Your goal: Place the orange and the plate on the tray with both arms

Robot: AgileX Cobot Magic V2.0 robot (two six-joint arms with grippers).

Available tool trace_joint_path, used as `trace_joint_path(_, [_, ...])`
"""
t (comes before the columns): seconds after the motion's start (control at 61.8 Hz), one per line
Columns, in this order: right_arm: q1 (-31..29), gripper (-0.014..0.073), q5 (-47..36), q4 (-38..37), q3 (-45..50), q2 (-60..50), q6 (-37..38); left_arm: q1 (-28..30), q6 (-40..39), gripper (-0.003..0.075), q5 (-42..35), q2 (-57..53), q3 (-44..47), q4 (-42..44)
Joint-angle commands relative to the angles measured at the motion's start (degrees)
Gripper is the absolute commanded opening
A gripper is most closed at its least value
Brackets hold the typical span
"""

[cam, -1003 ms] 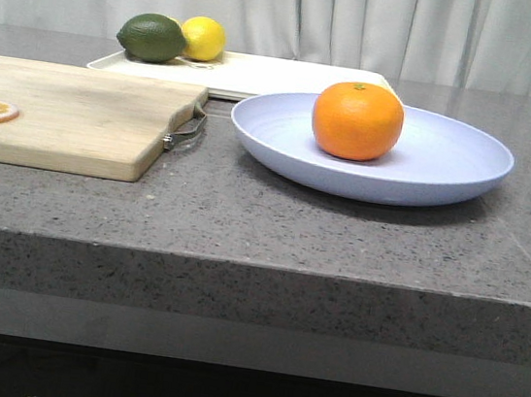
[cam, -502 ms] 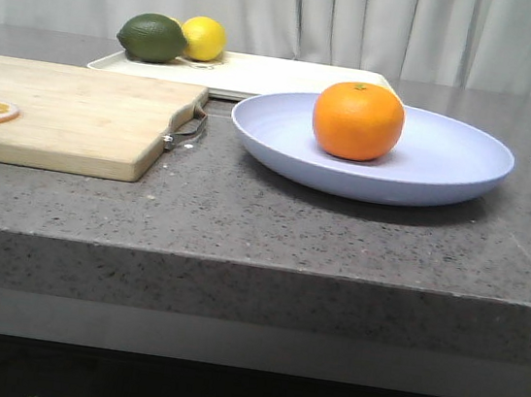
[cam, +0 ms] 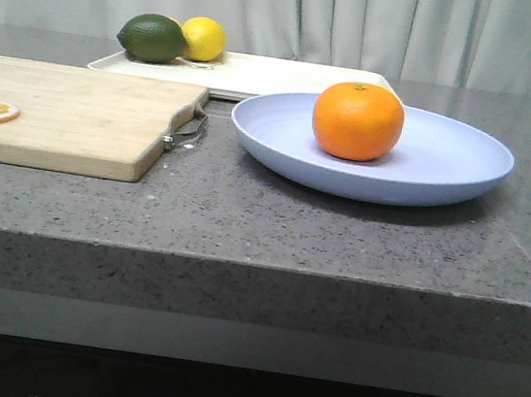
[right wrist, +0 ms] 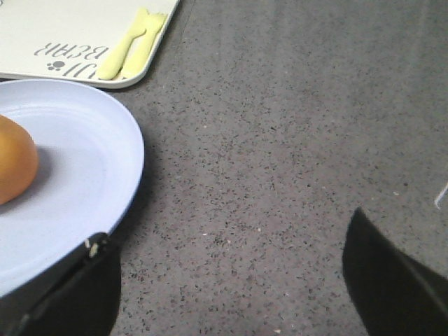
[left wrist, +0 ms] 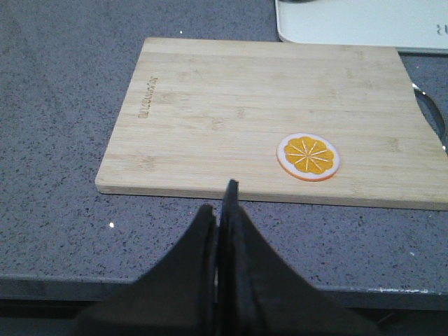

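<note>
The orange (cam: 357, 121) sits on the pale blue plate (cam: 446, 168) on the grey counter, in front of the white tray (cam: 291, 77). Neither gripper shows in the front view. In the left wrist view my left gripper (left wrist: 220, 206) is shut and empty, above the counter just in front of the wooden cutting board (left wrist: 266, 112). In the right wrist view my right gripper (right wrist: 227, 245) is open and empty over bare counter, beside the plate's rim (right wrist: 129, 175); the orange (right wrist: 14, 168) shows at the frame edge, and a corner of the tray (right wrist: 70, 35) lies beyond.
A green lime (cam: 152, 37) and a yellow lemon (cam: 202, 38) lie on the tray's far left. An orange slice (left wrist: 309, 155) lies on the cutting board, which has a metal handle (cam: 186, 129). Yellow cutlery (right wrist: 133, 42) lies on the tray corner.
A dark arm part at the top left of the front view two seconds ago has left the view. The orange, plate and tray have not moved.
</note>
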Motion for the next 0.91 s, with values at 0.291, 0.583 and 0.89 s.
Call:
trace_joint_path(0.291, [3.11,0.065,6.36,9.31,-13.8,13.61,-0.21,0.09,-0.52,-0.0018,-12.76,-14.37,8.92,-0.29])
trace_joint_path(0.583, [3.12,0.065,14.09,15.76,-26.28,31.01,-1.05,0.09,-0.52,-0.0018,-14.96,-15.6,11.14,-0.29])
trace_joint_path(0.89, [3.12,0.0478,16.8,23.16,-32.07,40.01,-5.02,0.09,-0.42,-0.0018,-15.06,-15.6,11.14,-0.29])
